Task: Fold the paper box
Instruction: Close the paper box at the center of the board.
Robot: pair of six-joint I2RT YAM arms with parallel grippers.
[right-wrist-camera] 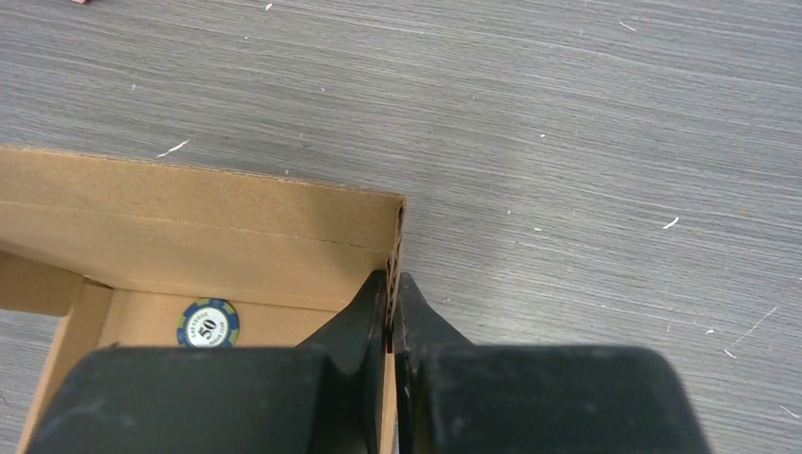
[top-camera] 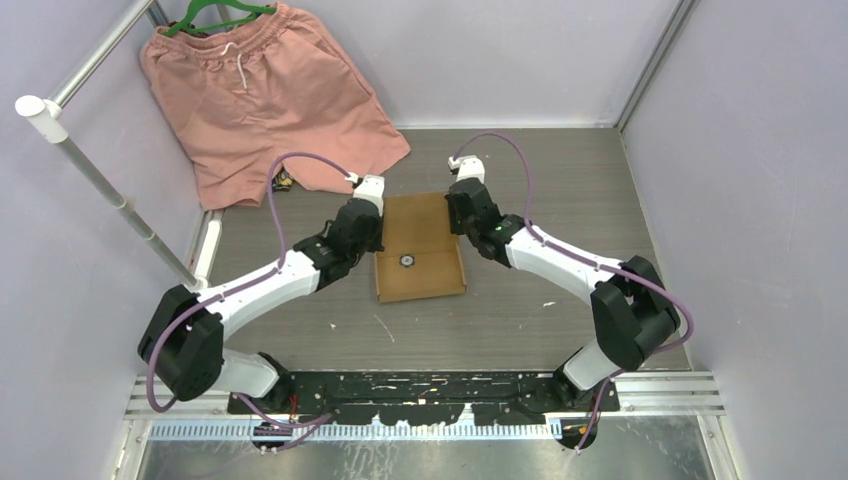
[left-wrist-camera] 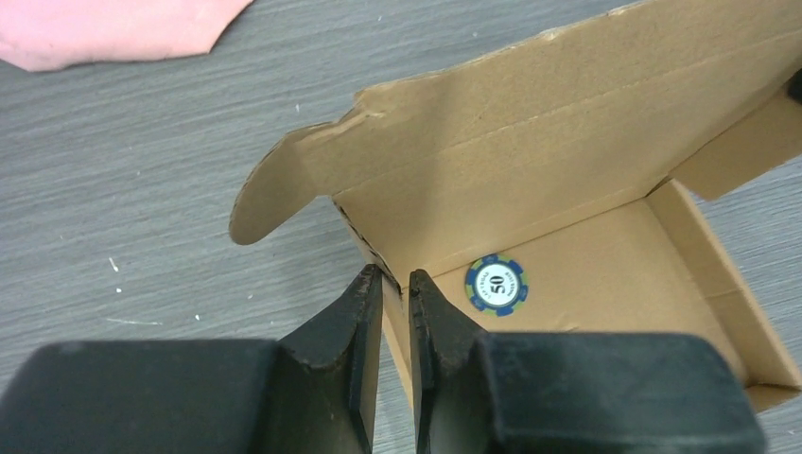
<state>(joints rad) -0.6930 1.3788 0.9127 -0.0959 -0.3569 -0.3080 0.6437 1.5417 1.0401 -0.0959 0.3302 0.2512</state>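
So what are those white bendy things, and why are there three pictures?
Those are two robot arms bolted to a table. One picture looks down from above. The other two come from small cameras on the wrists, looking at each hand close up. On the table sits a brown paper box, partly folded, with a blue poker chip inside. Pink shorts are at the back left. The left hand pinches one wall of the box, and the right hand pinches the opposite wall.

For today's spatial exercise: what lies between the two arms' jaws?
The paper box, one wall in each pair of jaws, a poker chip on its floor; clearest in the top view.
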